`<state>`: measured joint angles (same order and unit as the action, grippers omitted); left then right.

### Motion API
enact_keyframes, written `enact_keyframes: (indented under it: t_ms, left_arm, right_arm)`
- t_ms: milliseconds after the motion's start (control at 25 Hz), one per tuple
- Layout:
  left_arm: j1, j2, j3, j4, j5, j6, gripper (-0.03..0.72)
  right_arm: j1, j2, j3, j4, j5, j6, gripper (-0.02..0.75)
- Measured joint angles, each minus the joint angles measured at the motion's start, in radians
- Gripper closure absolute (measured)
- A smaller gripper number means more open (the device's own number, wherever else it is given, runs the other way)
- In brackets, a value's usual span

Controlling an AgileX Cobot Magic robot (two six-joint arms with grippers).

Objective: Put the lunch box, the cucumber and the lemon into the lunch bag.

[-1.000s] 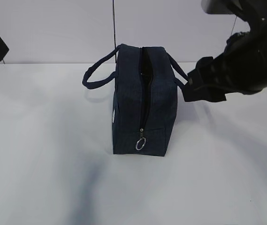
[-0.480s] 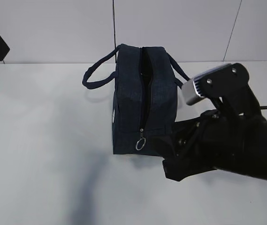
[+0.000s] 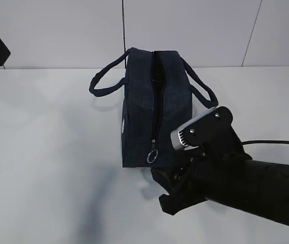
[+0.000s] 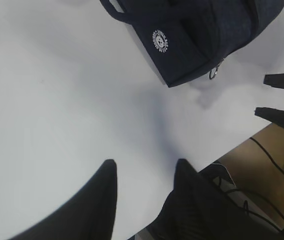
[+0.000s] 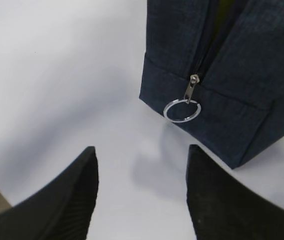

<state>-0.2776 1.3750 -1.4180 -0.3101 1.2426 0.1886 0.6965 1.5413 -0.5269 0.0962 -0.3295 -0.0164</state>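
Dark navy fabric lunch bag [image 3: 154, 114] stands upright, zipper open, metal ring pull [image 5: 181, 110] hanging. Right gripper [image 5: 139, 195] apart, empty, near pull. Left gripper [image 4: 144, 192] apart, empty.

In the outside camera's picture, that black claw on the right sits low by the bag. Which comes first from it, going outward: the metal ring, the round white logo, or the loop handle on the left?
From the right gripper:
1. The ring pull, hanging at the lunch bag's near end, just up-left of it.
2. The white logo, on the bag's left side.
3. The left loop handle, up by the bag's far top.
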Motion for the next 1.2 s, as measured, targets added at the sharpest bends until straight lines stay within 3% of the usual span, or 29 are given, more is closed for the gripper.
enact_keyframes:
  t_ms: [240, 640, 1200]
  left_arm:
    - [0.000, 0.000, 0.000, 0.000, 0.000, -0.003, 0.430]
    - [0.000, 0.000, 0.000, 0.000, 0.000, -0.005, 0.430]
    - [0.000, 0.000, 0.000, 0.000, 0.000, -0.005, 0.430]
  right_arm:
    - [0.000, 0.138, 0.000, 0.081, -0.190, 0.004, 0.317]
    - [0.000, 0.289, -0.002, 0.089, -0.469, 0.016, 0.321]
    - [0.000, 0.380, -0.003, 0.055, -0.578, 0.075, 0.325]
